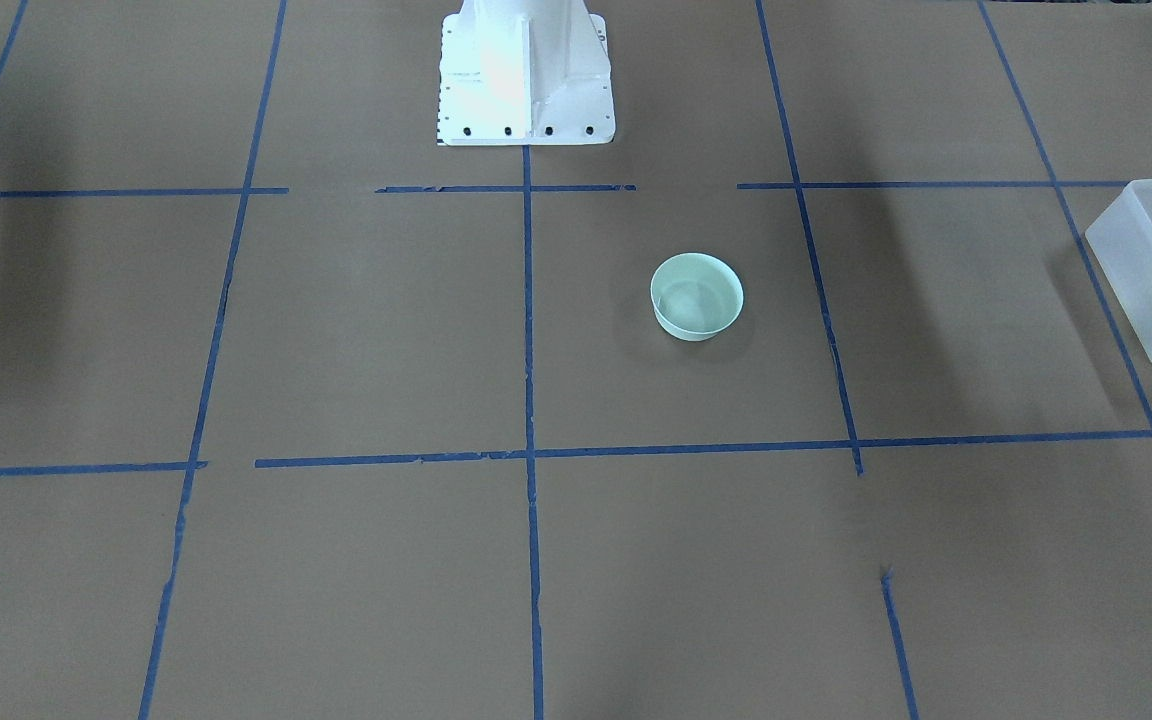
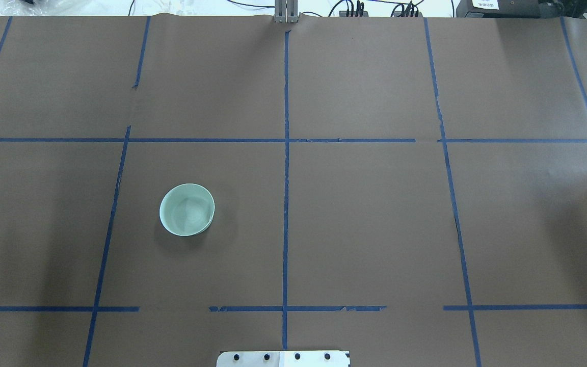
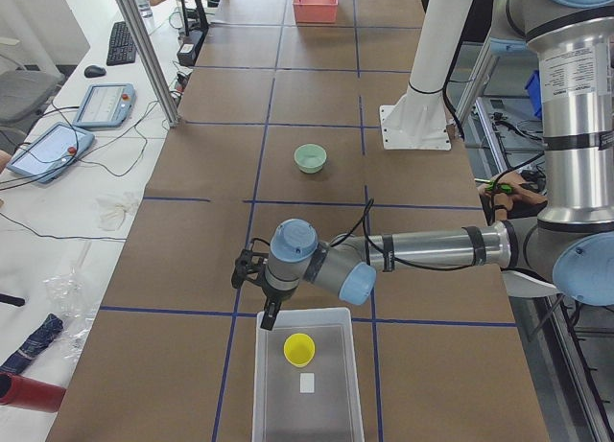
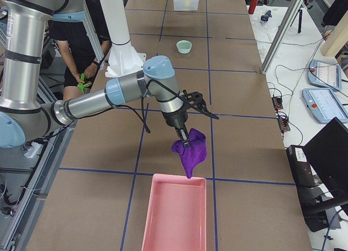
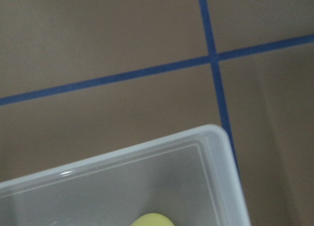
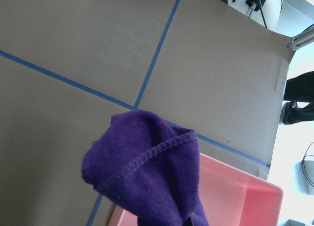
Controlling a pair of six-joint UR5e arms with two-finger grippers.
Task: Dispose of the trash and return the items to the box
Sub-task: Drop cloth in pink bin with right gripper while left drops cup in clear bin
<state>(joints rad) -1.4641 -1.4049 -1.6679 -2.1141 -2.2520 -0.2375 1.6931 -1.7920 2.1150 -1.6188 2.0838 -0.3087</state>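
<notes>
**Status: yellow cup (image 3: 299, 349) in box (image 3: 326, 408), purple cloth (image 4: 191, 150) at pink bin (image 4: 174, 224) rim**

Your yellow cup sits inside the box, off its walls. Left gripper (image 3: 265, 314) hovers over a box corner; can't tell its jaws. Right gripper (image 4: 184, 138) pinches the purple cloth, which dangles above the pink bin's edge. Mint bowl (image 2: 187, 209) stands mid-table, well apart from both.

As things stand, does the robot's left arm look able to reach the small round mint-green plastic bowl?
Probably yes. The left gripper hangs by the frosted plastic bin, and nothing stands on the brown paper between it and the bowl. The right gripper holds a purple cloth at the table's other end.
</notes>
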